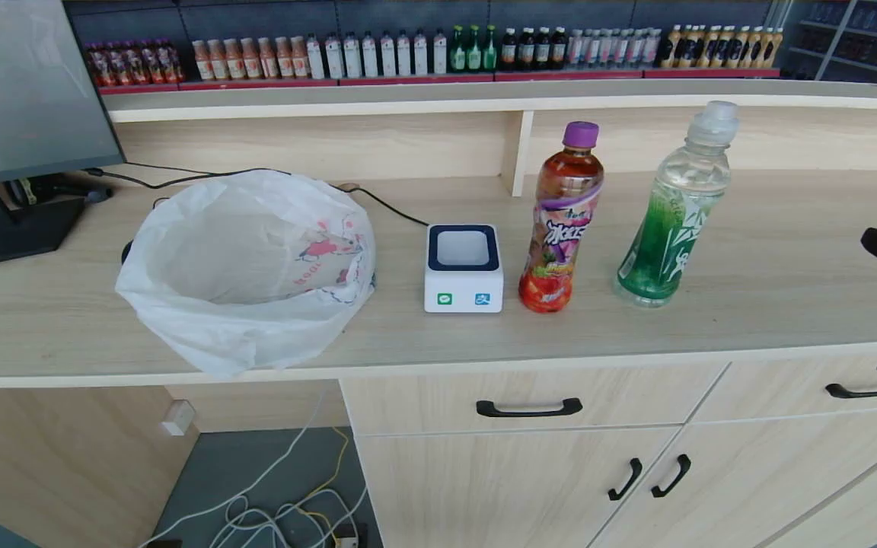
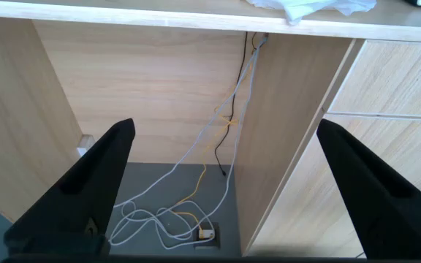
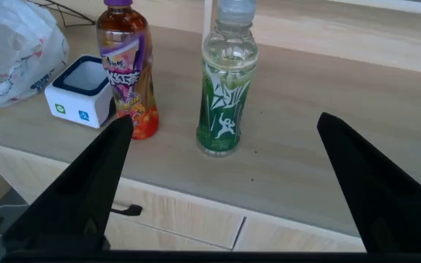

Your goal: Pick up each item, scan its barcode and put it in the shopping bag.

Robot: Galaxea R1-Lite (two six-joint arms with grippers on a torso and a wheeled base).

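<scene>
Two plastic bottles stand upright on the right half of the pale wood-grain countertop (image 1: 789,251). The red tea bottle (image 1: 562,221) has a purple cap and a glossy pink wrap. The clear ribbed bottle (image 1: 674,209), a little apart from it, has a green label. A boxy white scanner (image 1: 463,268) sits just left of the red one. The crinkled white shopping bag (image 1: 248,266) gapes open at the front edge, further left. The right gripper (image 3: 224,120) faces the bottles with its jaws spread and empty. The left gripper (image 2: 221,128), also spread and empty, faces the open space below the countertop.

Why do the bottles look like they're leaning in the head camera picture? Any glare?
Head view: the wide lens bows the counter's front edge and tilts the green bottle outward; the scanner's window shines pale. Right wrist view: the same bottle stands straight, shadows faint.
</scene>
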